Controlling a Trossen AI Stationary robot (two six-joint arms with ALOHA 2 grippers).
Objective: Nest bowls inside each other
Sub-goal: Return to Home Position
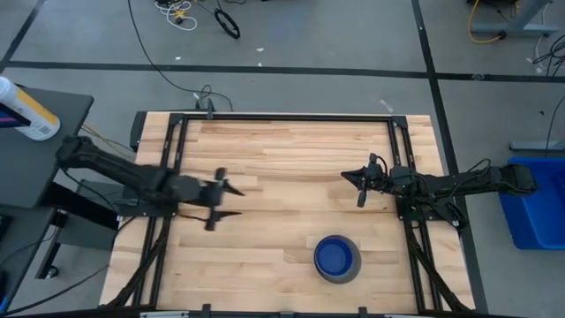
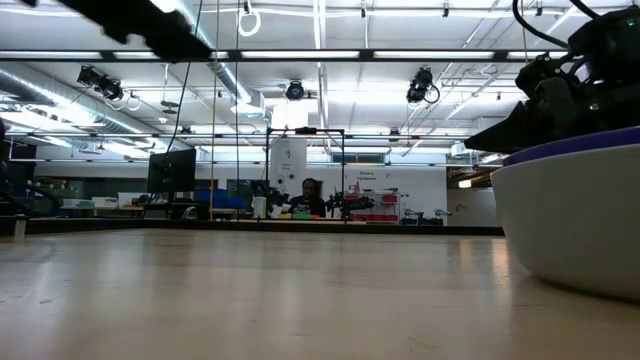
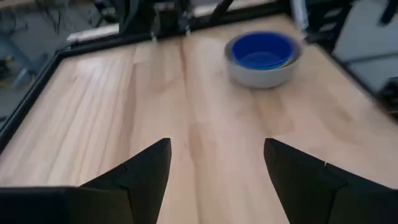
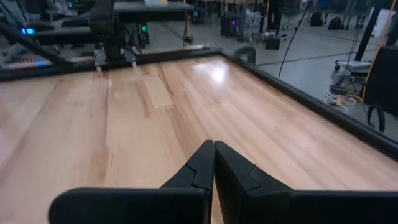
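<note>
Table (image 1: 282, 150) bears nested bowls (image 1: 337, 258); left claw (image 1: 240, 200) apart, right claw (image 1: 348, 176) together; low view adds person (image 2: 310, 192).

— What's around you, apart from the work?
— My bench (image 1: 282, 150): pale wood planks in a black frame. Off its left side a dark side table (image 1: 40, 168) carries a white bottle (image 1: 25, 113) with yellow and blue on it.
— And on the floor?
— Grey floor (image 1: 309, 49) crossed by black tape lines, loose cables (image 1: 228, 22) beyond the far edge, and a blue bin (image 1: 534, 212) on my right.
— Anyone about?
— One person (image 2: 309, 195), far back in the room.
</note>
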